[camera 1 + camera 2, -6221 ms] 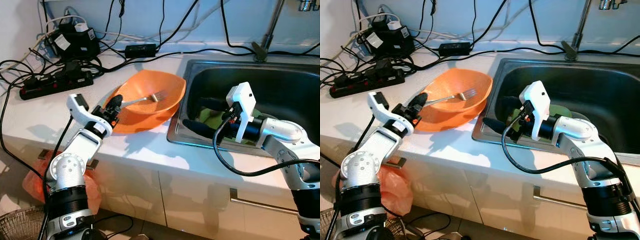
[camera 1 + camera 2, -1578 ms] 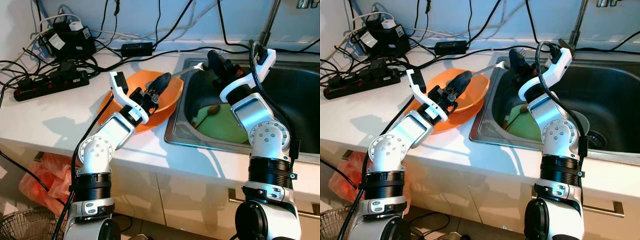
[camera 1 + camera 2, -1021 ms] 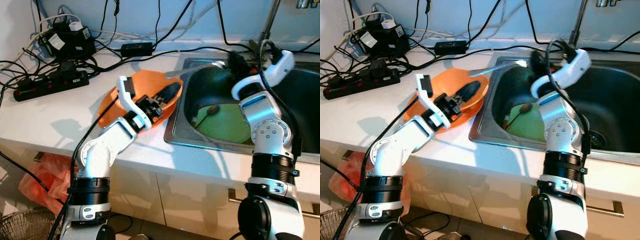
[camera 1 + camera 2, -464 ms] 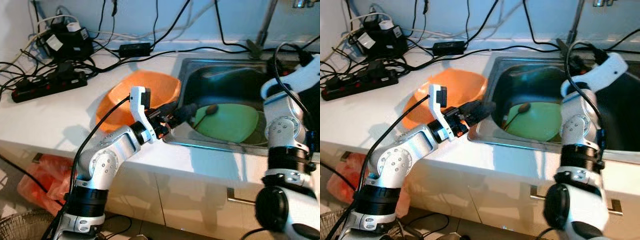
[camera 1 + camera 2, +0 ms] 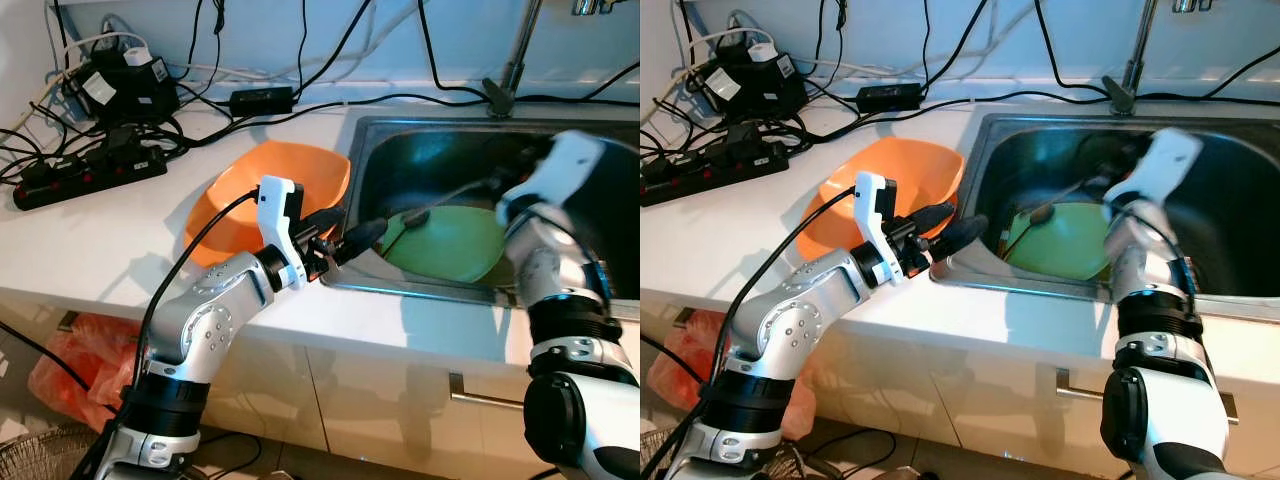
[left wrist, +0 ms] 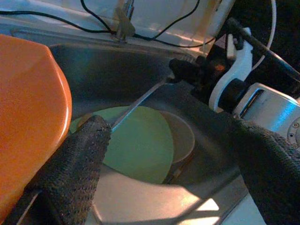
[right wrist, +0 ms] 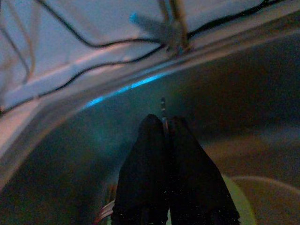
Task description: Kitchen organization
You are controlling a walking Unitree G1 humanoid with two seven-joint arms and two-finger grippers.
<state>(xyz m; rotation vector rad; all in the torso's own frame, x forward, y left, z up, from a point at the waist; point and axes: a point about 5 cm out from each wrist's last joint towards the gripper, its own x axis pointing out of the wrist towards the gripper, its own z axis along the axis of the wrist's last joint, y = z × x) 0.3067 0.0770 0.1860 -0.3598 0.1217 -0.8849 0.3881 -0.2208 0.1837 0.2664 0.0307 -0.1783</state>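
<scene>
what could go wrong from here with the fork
The right end effector pinches the fork near one end above the plate in the sink; it may slip and clatter down. The open left end effector hangs at the sink rim beside the bowl, so a sideways move might knock the bowl.

Orange bowl (image 5: 270, 190); green plate (image 5: 450, 243); steel-grey sink (image 5: 440, 150); white counter (image 5: 110, 230).

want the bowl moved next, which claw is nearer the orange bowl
Left. The left claw sits at the sink edge right beside the orange bowl; the right claw is over the sink, holding a fork.
</scene>
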